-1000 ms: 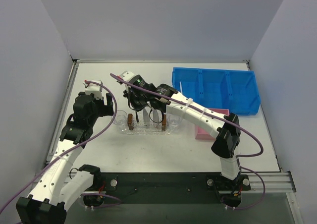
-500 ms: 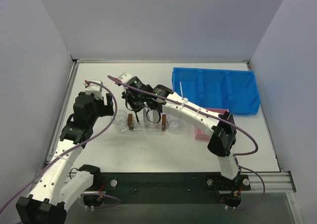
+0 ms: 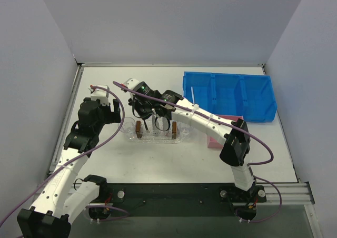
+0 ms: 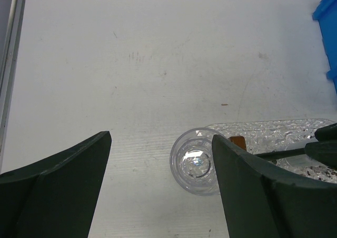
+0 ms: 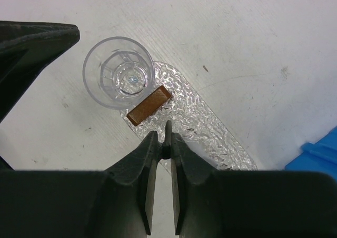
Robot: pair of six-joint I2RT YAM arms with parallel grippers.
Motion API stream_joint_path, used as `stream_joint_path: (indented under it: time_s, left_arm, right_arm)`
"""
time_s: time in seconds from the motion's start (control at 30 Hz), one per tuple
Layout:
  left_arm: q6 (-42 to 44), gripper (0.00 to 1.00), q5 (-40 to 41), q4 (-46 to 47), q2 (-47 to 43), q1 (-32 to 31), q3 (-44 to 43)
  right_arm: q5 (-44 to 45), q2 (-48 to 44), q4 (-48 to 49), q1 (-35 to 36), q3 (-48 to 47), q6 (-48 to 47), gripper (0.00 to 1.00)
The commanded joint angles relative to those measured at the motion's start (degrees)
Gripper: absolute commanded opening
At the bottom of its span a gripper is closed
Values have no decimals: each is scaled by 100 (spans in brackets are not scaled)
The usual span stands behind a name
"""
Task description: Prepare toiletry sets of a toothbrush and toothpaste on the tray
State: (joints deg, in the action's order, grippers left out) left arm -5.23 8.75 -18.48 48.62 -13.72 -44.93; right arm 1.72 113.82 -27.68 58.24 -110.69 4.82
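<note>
Tray (image 4: 274,130) cut off at right edge; toothbrush (image 5: 168,134) mostly hidden between fingers (image 5: 152,167).

1. One clear oval tray (image 5: 200,130).
2. Two brown blocks (image 3: 139,128).
3. Two clear round cups (image 3: 126,125).
4. One black toothbrush (image 4: 279,154).
5. One white toothbrush (image 3: 192,95).
6. One blue bin (image 3: 231,98), three compartments.
7. One pink rectangular box (image 3: 218,139).
8. Two white robot arms (image 3: 63,169).

Far right sits a blue compartmented bin (image 3: 229,96); a pink box (image 3: 213,141) lies just nearer. A clear cup (image 5: 118,72) stands upright at the left — a brown block (image 5: 150,105) just beside it.
</note>
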Motion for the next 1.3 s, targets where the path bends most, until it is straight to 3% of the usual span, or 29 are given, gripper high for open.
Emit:
stream_joint_path:
  time_s: [0.0, 0.13, 0.7, 1.27]
  left_arm:
    - [58, 88, 30, 99, -11, 9, -253]
    - [66, 88, 47, 90, -11, 1, -253]
    - [93, 88, 100, 90, -19, 9, -253]
    - [58, 87, 416, 187, -169, 9, -201]
  right_arm:
    - [153, 26, -123, 39, -216, 19, 15]
    - [171, 0, -123, 39, -224, 19, 28]
    - [145, -334, 236, 47, 100, 54, 49]
    - [171, -1441, 676, -5, 1040, 203, 53]
